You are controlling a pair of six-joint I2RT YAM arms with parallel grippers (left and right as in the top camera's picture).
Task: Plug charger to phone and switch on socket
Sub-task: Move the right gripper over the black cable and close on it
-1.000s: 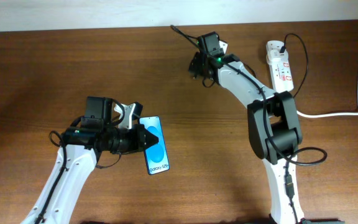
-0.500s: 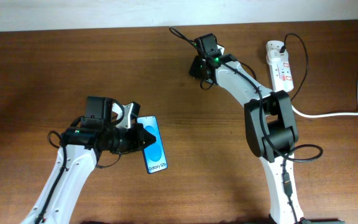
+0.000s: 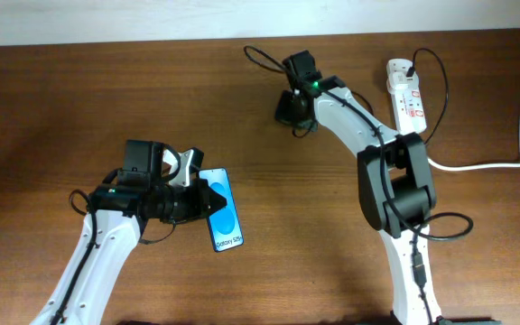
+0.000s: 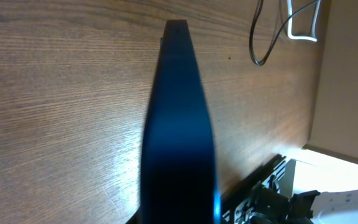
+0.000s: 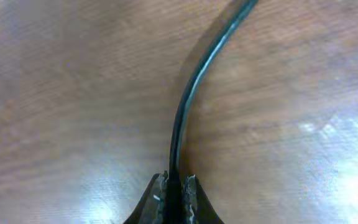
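Observation:
The phone [image 3: 227, 218], blue screen up with "Galaxy S25" text, is held at its upper left by my left gripper [image 3: 208, 200], which is shut on it. In the left wrist view the phone [image 4: 179, 124] shows edge-on as a dark blue slab running away from the camera. My right gripper [image 3: 290, 108] is at the back middle of the table, shut on the thin black charger [image 3: 262, 56] cable. In the right wrist view the charger [image 5: 191, 93] cable runs straight out from between the closed right gripper [image 5: 174, 186] and curves right. The white socket [image 3: 407, 91] lies at the back right, with the black plug [image 3: 407, 65] at its top end.
A thick white cord [image 3: 504, 162] leaves the socket toward the right edge. Black cable [image 3: 441, 90] loops past the socket. The right arm's base [image 3: 452, 323] stands at the front edge of the table, to the right of the phone. Bare wood table [image 3: 79, 99] lies at the left and front.
My right gripper has closed on the charger cable and shifted slightly toward the front. The left gripper and phone have hardly moved.

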